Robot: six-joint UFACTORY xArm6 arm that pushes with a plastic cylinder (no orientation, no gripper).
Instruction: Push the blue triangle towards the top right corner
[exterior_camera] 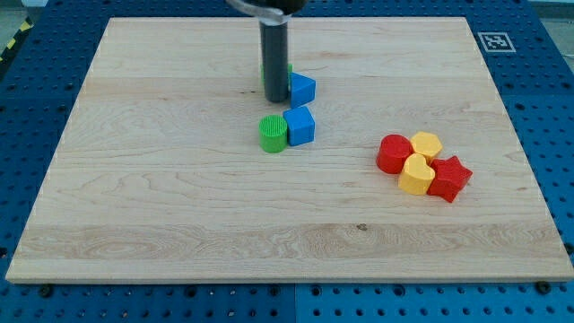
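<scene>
We see a pale wooden board (179, 233) lying on a blue perforated table (36, 90), a black-and-white marker (496, 41) at its top right corner.

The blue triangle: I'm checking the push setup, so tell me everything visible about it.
The blue triangle is a small, glossy, plastic-looking block lying flat on the wooden board, above the blue cube. My tip sits against its left side. A green block peeks out behind the rod.
</scene>
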